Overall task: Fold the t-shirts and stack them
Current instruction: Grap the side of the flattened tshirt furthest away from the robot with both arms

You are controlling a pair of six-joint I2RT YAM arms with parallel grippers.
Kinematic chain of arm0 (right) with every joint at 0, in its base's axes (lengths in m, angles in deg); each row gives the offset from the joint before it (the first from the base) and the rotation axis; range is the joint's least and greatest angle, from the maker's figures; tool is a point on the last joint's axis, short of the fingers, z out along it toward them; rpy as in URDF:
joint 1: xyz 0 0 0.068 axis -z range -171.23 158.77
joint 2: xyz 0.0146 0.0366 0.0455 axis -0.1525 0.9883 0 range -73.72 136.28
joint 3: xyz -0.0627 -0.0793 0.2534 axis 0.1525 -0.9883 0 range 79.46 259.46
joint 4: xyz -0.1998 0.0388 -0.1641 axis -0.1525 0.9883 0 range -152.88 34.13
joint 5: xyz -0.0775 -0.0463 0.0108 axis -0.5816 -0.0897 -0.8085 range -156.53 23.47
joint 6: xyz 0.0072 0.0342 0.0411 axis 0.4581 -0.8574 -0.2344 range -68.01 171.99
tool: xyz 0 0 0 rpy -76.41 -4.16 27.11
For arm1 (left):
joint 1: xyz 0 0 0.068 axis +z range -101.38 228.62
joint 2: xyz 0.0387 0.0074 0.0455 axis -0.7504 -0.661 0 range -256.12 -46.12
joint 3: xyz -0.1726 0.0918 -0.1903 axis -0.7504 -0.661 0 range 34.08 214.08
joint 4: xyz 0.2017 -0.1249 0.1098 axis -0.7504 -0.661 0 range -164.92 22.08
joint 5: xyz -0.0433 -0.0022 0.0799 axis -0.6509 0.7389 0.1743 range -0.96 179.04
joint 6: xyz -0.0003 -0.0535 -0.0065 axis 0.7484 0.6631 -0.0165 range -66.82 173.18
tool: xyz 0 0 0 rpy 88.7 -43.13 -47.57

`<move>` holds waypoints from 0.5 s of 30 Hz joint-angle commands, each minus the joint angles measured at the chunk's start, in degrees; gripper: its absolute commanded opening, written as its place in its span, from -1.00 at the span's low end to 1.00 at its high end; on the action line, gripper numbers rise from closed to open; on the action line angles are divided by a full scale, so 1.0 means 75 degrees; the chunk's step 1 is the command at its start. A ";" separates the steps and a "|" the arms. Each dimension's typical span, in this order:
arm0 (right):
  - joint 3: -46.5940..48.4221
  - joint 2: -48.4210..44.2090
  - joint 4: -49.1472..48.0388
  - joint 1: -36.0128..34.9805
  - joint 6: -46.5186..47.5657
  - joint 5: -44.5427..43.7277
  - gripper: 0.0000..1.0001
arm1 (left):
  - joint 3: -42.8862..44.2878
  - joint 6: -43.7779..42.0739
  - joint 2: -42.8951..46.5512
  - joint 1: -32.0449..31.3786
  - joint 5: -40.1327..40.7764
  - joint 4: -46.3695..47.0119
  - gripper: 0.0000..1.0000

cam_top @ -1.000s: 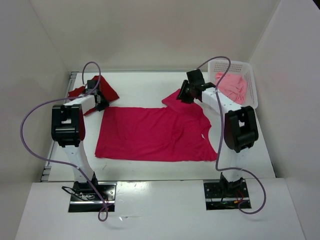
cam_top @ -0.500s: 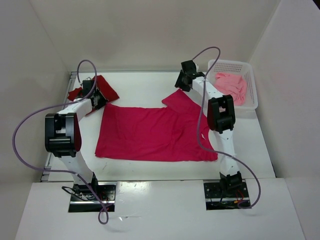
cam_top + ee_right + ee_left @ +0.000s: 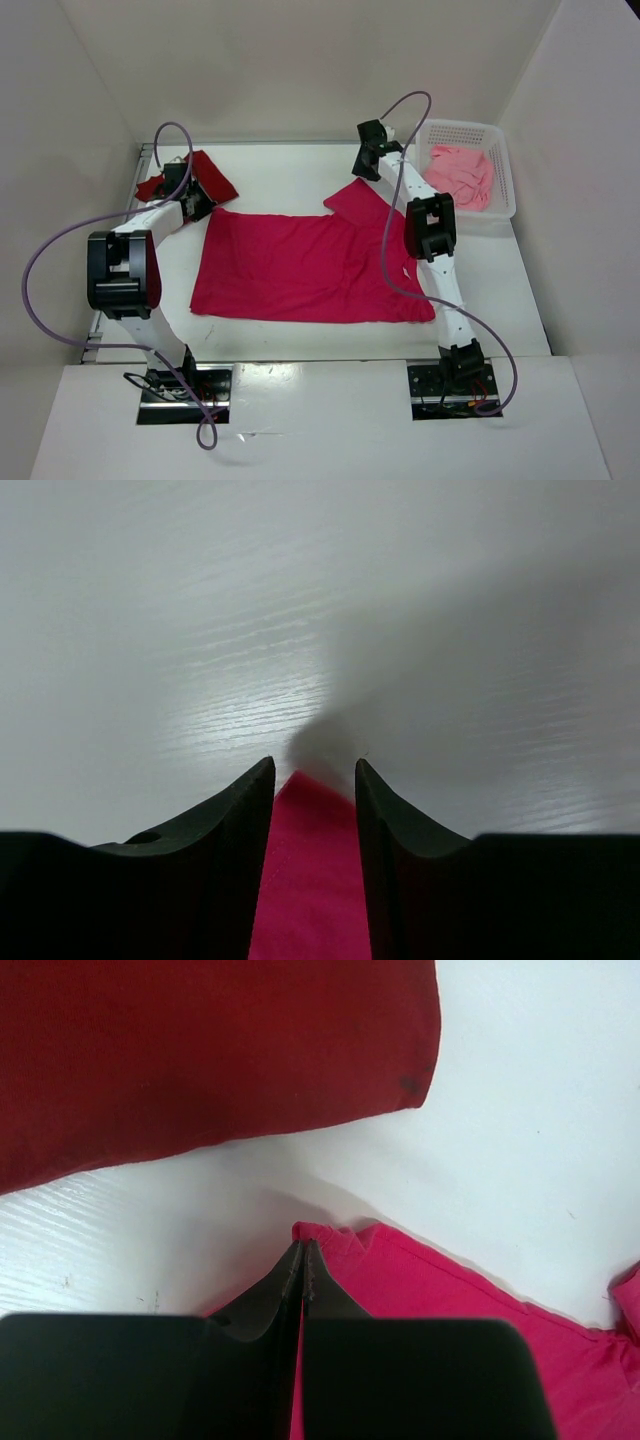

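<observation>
**A:** Where is the bright crimson t-shirt of soft cloth (image 3: 310, 265)?

**B:** It is spread flat in the middle of the white surface (image 3: 285, 165). The hem is on the left arm's side and the neck on the right arm's side. One sleeve (image 3: 350, 197) sticks out toward the far edge.

**A:** What about the left gripper (image 3: 197, 207)?

**B:** It is low at the far left corner of the crimson t-shirt. In the left wrist view its black fingers (image 3: 285, 1295) are pressed together with no gap. The corner of the cloth is pinched and puckered at their tips.

**A:** And the right gripper (image 3: 368, 162)?

**B:** It is on the far side, just beside the tip of that sleeve. Its fingers (image 3: 240, 815) stand apart, and a narrow strip of crimson cloth shows in the gap. I cannot tell whether they touch it.

**A:** Where are the other two?

**B:** The dark red t-shirt (image 3: 205, 175) lies as a small flat bundle at the far left, just beyond the left gripper. It is near the pinched corner, but a band of bare surface separates them. The light salmon pink t-shirt (image 3: 462, 172) is bunched inside the white perforated plastic basket (image 3: 505, 170) at the far right, beside the right arm.
</observation>
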 commanded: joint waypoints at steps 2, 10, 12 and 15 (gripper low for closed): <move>0.0309 0.0099 0.0262 -0.0132 0.0171 -0.0142 -0.17 | -0.0092 0.0163 0.0366 0.0045 -0.0176 0.0273 -0.99; 0.0613 0.0344 0.0192 -0.0133 0.0171 0.0139 -0.40 | -0.0092 0.0163 0.0366 0.0045 -0.0176 0.0202 -0.99; 0.0789 0.0461 0.0273 -0.0133 0.0171 0.0221 -0.58 | -0.0092 0.0163 0.0437 0.0045 -0.0176 0.0202 -0.99; 0.1141 0.0579 0.0507 -0.0133 0.0171 0.0152 -0.99 | -0.0092 0.0163 0.0507 0.0045 -0.0176 0.0132 -0.99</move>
